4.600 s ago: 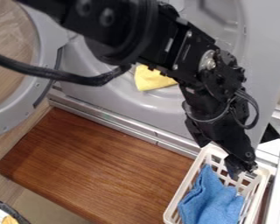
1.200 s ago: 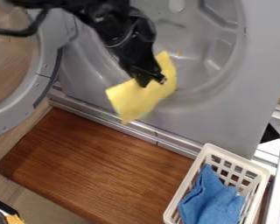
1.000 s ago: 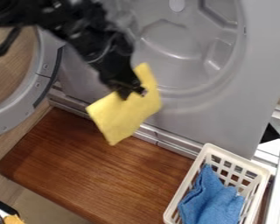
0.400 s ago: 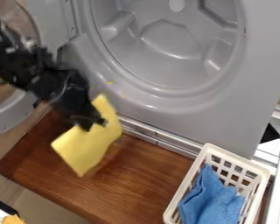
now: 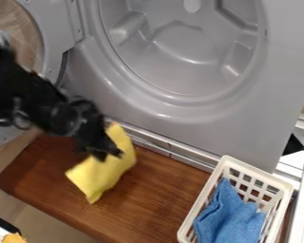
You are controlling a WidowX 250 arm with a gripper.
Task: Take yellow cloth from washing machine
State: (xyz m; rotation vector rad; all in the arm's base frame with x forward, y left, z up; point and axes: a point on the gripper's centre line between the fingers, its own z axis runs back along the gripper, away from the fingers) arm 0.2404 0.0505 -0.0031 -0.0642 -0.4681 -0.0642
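Gripper (image 5: pixel 108 154) has yellow cloth (image 5: pixel 104 176) pinched, hanging just below it over the wooden board (image 5: pixel 155 199). Cloth's out of the washing machine (image 5: pixel 174 113), so removal looks done; set-down and release left, I'd say. White basket (image 5: pixel 259 173) with blue cloth (image 5: pixel 227 216) well to gripper's right. Neither looks in the way.
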